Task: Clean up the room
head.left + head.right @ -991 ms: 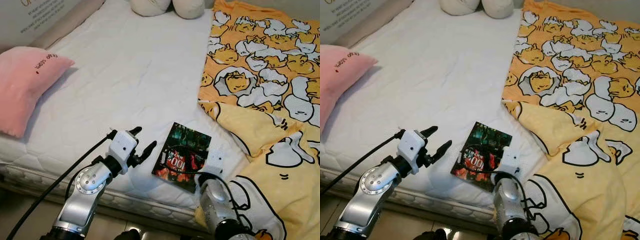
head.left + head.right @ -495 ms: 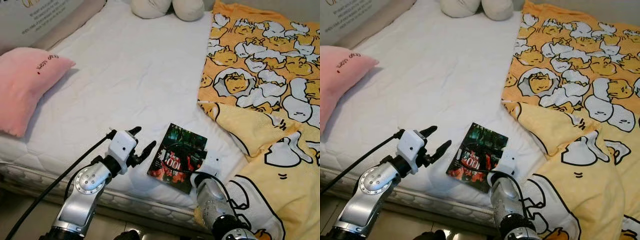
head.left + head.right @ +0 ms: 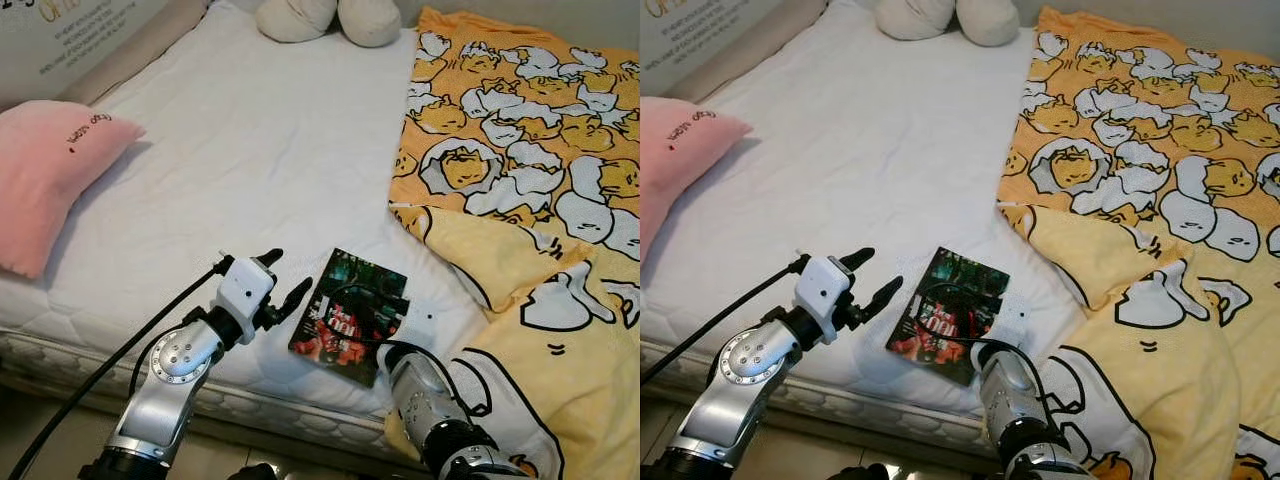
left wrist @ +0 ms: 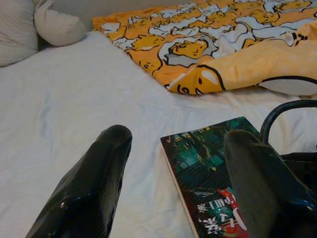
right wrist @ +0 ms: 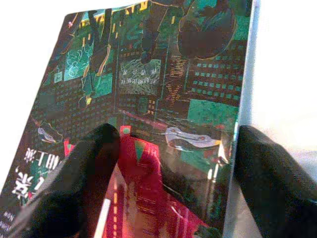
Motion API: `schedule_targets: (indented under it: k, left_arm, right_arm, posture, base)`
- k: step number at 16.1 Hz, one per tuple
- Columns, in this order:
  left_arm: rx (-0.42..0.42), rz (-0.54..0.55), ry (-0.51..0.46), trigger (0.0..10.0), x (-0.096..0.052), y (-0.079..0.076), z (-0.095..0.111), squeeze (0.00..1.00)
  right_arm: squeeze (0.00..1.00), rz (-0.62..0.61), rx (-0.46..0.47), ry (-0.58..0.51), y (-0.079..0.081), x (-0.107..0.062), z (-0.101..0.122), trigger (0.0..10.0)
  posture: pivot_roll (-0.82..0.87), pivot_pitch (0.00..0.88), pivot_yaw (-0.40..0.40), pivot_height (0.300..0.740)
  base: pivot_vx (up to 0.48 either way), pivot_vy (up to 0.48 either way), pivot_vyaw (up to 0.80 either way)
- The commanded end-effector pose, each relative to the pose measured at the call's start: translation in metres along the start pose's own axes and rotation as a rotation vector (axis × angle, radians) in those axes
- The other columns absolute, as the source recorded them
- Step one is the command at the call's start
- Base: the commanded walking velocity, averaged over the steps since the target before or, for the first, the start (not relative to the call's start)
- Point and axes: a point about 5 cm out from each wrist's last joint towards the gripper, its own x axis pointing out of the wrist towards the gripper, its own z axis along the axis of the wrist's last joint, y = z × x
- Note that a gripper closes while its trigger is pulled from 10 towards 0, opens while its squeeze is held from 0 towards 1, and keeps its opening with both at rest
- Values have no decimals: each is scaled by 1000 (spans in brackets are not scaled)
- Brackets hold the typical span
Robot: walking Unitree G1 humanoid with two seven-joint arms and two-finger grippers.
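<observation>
Dark, glossy book (image 3: 350,314) lies flat on the white bed (image 3: 250,150) near its front edge, long axis running away from you and tilted slightly right, between your two arms. Your right gripper (image 5: 168,168) is nearer: its fingers are spread wide, one over the cover and one past the spine edge, gripping nothing. Your left gripper (image 3: 283,283) hovers just left of the book, also open and empty, over the white bed

Dark glossy book (image 3: 349,315) lies flat near the mattress (image 3: 250,160) edge.
</observation>
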Motion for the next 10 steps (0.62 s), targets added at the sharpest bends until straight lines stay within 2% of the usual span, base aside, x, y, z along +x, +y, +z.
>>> schedule_targets:
  k: [1,6,10]
  left_arm:
    - [11,1,1,10000,1,-1,-1,0]
    - [10,-1,-4,10000,3,-2,-1,0]
    - [-2,8,-2,10000,5,-2,-3,0]
  right_arm:
    - [0,54,-32,56,11,0,-11,0]
    - [0,49,-27,51,11,1,-8,0]
    - [0,33,93,54,8,3,-3,0]
  posture:
    - [268,170,-18,740]
    - [263,166,-21,740]
    - [263,156,-26,740]
  base:
    - [0,0,0]
    - [0,0,0]
    - [0,0,0]
